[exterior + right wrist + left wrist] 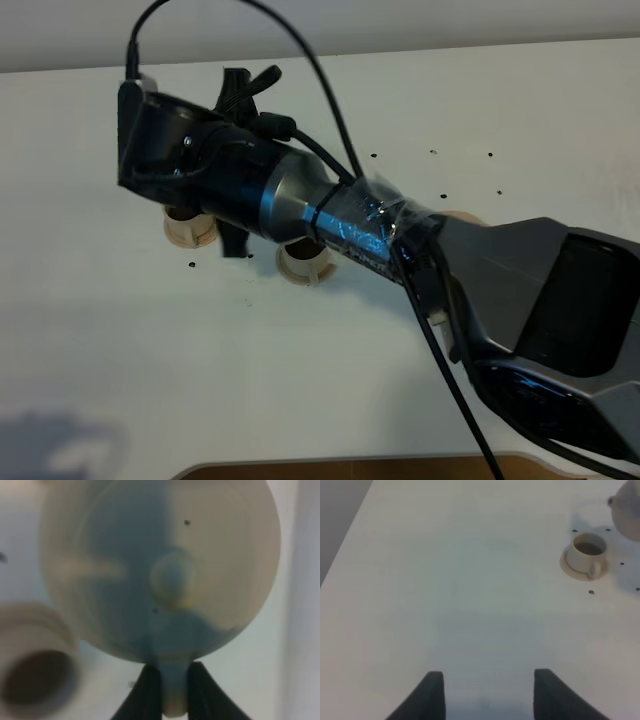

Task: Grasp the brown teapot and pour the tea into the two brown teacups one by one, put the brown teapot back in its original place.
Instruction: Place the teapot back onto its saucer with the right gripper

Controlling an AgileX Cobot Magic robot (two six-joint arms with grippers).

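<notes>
In the right wrist view the brown teapot (170, 570) fills the frame from above, blurred, with its knobbed lid facing the camera. My right gripper (175, 680) is shut on its loop handle. One teacup (37, 680) with a dark inside sits just beside the pot. From the high camera my right arm (300, 200) reaches across and hides the teapot. The two brown teacups (190, 230) (305, 263) on their saucers peek out below the arm. The left wrist view shows a teacup (587, 555) holding dark tea, the teapot (627, 510) at the frame's edge, and my left gripper (487, 695) open over bare table.
A sliver of the wider beige saucer (462, 217) shows beside the right arm's elbow. Small dark specks (373, 155) dot the white table around the cups. A wooden edge (350, 468) runs along the table's front.
</notes>
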